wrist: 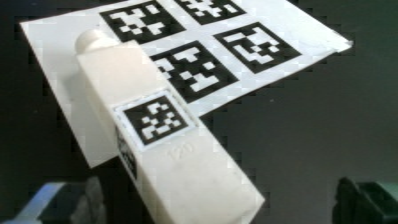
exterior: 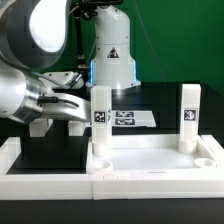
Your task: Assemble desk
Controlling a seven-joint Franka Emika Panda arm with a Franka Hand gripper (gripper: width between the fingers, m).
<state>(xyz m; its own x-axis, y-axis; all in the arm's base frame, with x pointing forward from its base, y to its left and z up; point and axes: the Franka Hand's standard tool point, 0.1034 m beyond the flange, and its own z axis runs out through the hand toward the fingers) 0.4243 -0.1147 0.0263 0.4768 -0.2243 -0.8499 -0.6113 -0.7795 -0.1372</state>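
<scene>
The white rimmed desk panel point(exterior: 150, 158) lies flat at the front of the black table. Two white leg blocks with tags stand upright in its far corners, one on the exterior view's left point(exterior: 100, 112) and one on its right point(exterior: 188, 112). My gripper point(exterior: 84, 106) reaches in sideways from the left, behind the left leg, over another leg lying on the table. In the wrist view this lying leg point(wrist: 157, 125) runs between my fingers point(wrist: 71, 200), with dark gaps on both sides. The gripper point(wrist: 214, 208) is open around it. Two small white blocks point(exterior: 38, 126) under my arm may be further legs.
The marker board point(exterior: 128, 118) lies on the table behind the panel and shows behind the leg in the wrist view point(wrist: 240, 40). A long white bar point(exterior: 20, 152) edges the table on the exterior view's left. The robot's base point(exterior: 112, 55) stands at the back.
</scene>
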